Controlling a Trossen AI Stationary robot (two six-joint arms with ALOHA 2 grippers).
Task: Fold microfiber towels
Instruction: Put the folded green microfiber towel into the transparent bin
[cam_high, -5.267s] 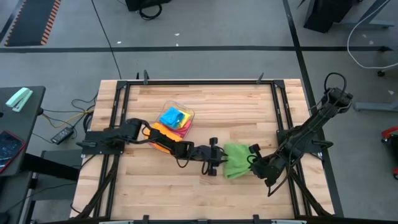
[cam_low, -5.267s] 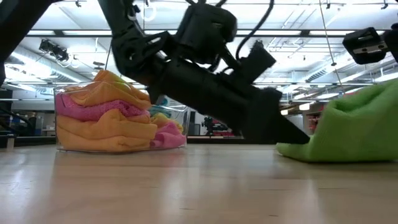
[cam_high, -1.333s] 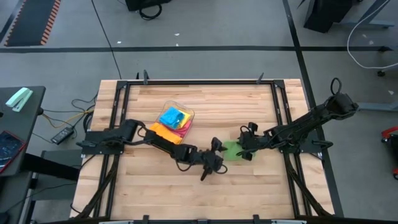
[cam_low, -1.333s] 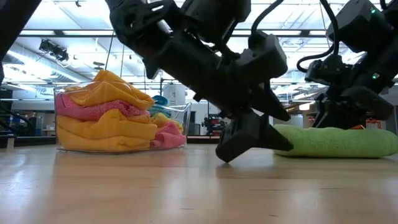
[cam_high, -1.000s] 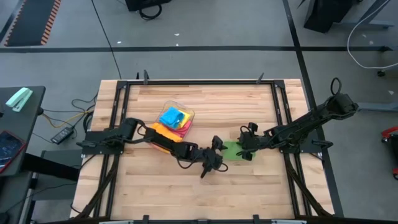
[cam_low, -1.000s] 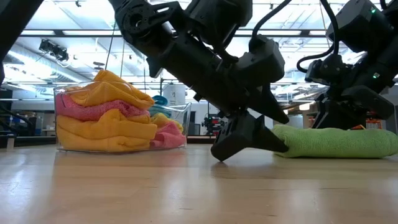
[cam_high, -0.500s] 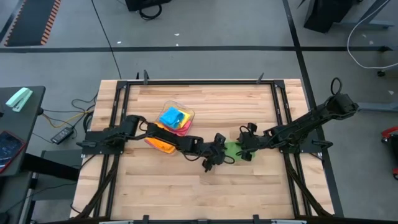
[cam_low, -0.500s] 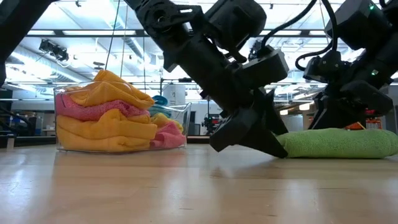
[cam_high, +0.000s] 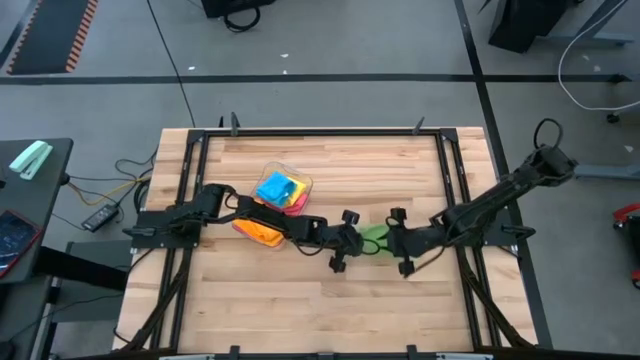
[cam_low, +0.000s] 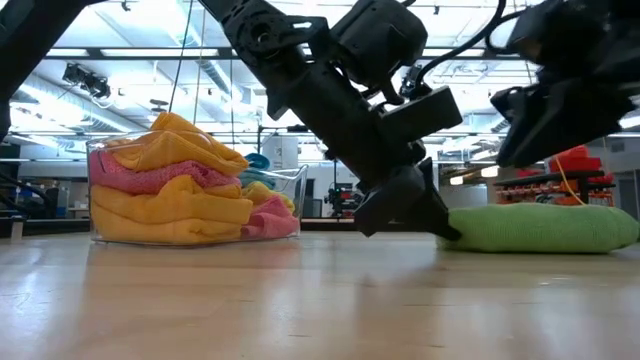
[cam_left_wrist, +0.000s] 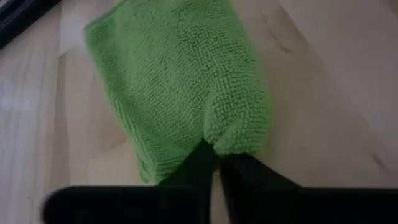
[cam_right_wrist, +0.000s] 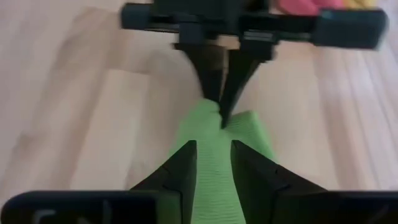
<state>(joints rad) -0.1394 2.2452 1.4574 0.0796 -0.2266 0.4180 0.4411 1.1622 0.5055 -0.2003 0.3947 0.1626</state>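
Green towel: folded, flat on wooden table.
Left gripper: pinching towel's edge.
Right gripper: slightly apart above towel, holding nothing.
Low view: tub of towels.

Overhead looking down, low across tabletop, both wrist views close on green towel

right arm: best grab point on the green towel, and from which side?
Judging by its pose, take the free edge of the green towel opposite the left gripper, which is shut on the near edge. It lies flat and folded, so come in low with the right gripper, whose jaws stand open.
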